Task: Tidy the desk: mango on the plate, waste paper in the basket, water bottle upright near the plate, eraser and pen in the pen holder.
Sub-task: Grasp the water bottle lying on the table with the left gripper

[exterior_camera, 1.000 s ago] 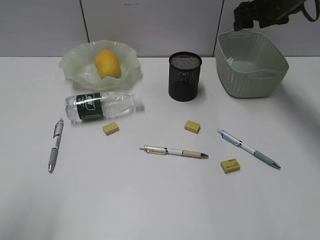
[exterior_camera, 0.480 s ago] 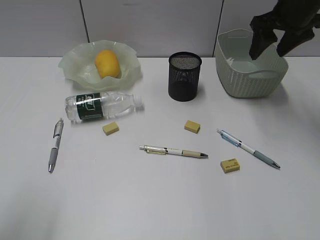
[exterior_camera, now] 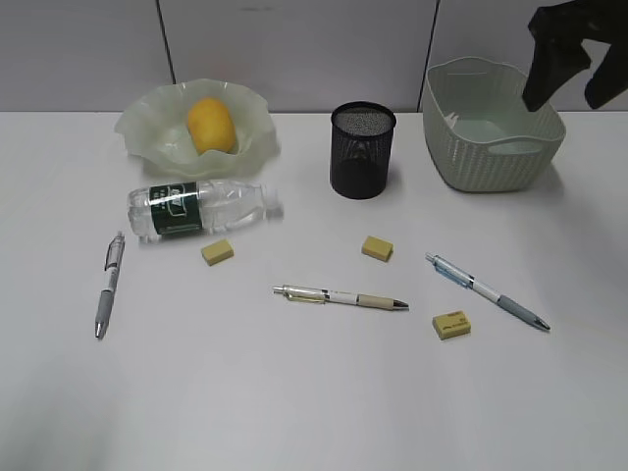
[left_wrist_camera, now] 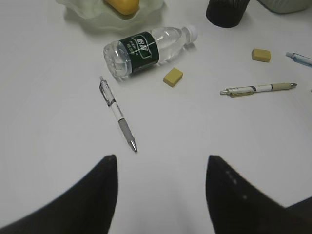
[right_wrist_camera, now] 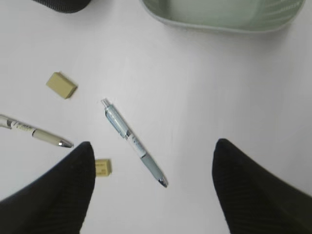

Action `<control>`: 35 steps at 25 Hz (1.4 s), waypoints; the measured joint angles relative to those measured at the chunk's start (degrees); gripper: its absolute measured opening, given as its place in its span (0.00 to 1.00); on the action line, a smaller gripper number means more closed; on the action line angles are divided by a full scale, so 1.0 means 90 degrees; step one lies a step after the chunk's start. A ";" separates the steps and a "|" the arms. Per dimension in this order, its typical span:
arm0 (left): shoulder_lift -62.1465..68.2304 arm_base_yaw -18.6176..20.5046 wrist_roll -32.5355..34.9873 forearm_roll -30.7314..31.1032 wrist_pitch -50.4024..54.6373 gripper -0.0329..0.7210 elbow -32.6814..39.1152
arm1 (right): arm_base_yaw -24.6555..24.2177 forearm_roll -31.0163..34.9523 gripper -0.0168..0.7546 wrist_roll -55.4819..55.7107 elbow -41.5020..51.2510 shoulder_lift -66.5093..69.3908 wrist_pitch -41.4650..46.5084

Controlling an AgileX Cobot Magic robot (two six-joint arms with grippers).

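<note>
The yellow mango (exterior_camera: 211, 125) lies on the pale green wavy plate (exterior_camera: 137, 123). The water bottle (exterior_camera: 201, 208) lies on its side in front of the plate. Three pens (exterior_camera: 109, 285) (exterior_camera: 340, 296) (exterior_camera: 488, 291) and three erasers (exterior_camera: 218, 252) (exterior_camera: 378, 247) (exterior_camera: 451, 325) lie on the desk. The black mesh pen holder (exterior_camera: 363, 150) and the green basket (exterior_camera: 493, 137) stand at the back. A bit of white waste paper shows in the basket. My right gripper (exterior_camera: 564, 103) is open and empty above the basket's right side, with the blue pen (right_wrist_camera: 134, 141) below it. My left gripper (left_wrist_camera: 161, 165) is open and empty above bare desk near the grey pen (left_wrist_camera: 118, 113).
The left wrist view also shows the bottle (left_wrist_camera: 146, 48), an eraser (left_wrist_camera: 173, 77) and the white pen (left_wrist_camera: 258, 88). The right wrist view shows two erasers (right_wrist_camera: 62, 85) (right_wrist_camera: 103, 167) and the basket's rim (right_wrist_camera: 224, 19). A grey partition wall stands behind the desk.
My right gripper came over the basket, then moved right toward its right rim. Nothing on the desk has moved.
</note>
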 joint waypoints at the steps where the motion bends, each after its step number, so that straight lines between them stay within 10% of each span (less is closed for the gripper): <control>1: 0.0000 0.0000 0.0000 0.0000 0.0000 0.62 0.0000 | 0.0000 0.0000 0.78 0.0000 0.0218 -0.0221 0.0002; 35: 0.0000 0.0000 0.0000 -0.0012 -0.0425 0.62 0.0000 | 0.0018 -0.0390 0.78 0.0005 0.6840 -0.8352 -0.1021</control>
